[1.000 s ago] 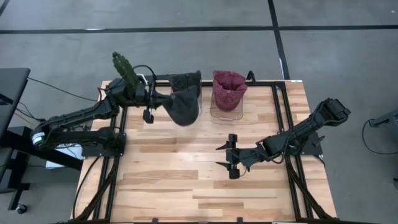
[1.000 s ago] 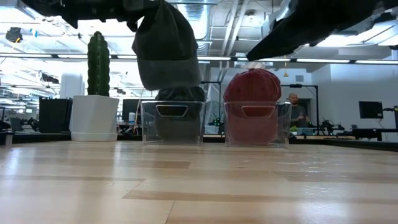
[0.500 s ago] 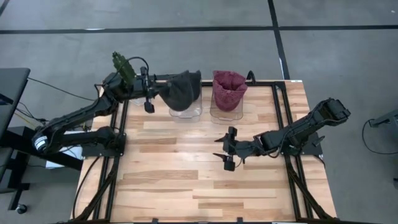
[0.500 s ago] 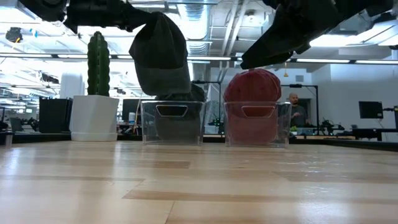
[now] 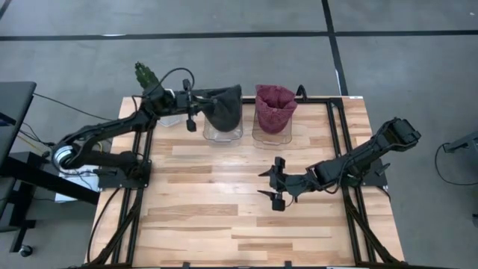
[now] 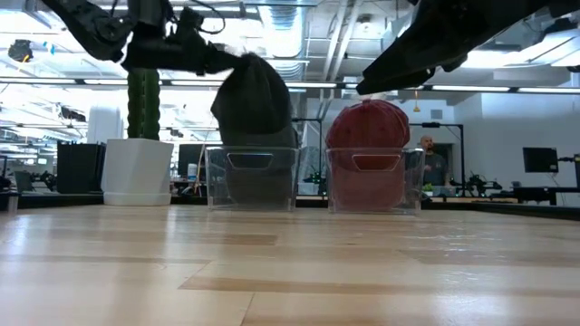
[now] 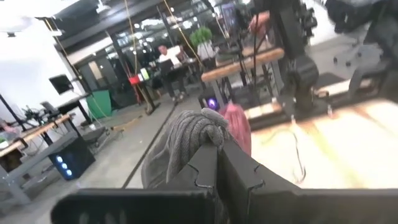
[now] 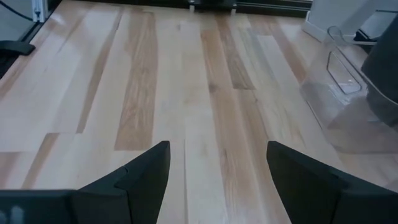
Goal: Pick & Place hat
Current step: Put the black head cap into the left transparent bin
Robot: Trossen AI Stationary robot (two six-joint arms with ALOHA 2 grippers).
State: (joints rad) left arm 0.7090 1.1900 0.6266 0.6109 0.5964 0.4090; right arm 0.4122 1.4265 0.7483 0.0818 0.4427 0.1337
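A dark grey knit hat (image 5: 224, 110) hangs over the left of two clear bins (image 6: 251, 178) at the table's far edge, its lower end (image 6: 258, 145) dipping behind the bin's rim. My left gripper (image 5: 202, 101) comes in level from the left and is shut on the hat (image 7: 186, 140). A red knit hat (image 5: 274, 106) sits in the right clear bin (image 6: 373, 181). My right gripper (image 5: 272, 187) hovers open over mid-table with nothing between its fingers (image 8: 143, 171). My left gripper pinches a bunched fold of the grey hat's knit (image 7: 200, 132) between its two shut fingers. The fingers come level from the table's left. The hat droops beside and below them (image 6: 256, 100) into the left bin; whether it touches the bin's floor I cannot tell.
A green cactus (image 6: 142, 89) in a white pot (image 6: 136, 172) stands at the far left corner, close behind my left arm. Black rails (image 5: 337, 134) frame the wooden top. The near half of the table (image 5: 224, 224) is bare wood. A person (image 6: 428, 158) sits far off in the room.
My left gripper has gone toward the far edge and the right, sinking a little and rolling, still shut on the grey hat. The hat, which hung in front of the left bin, now hangs over it with its lower end inside the rim.
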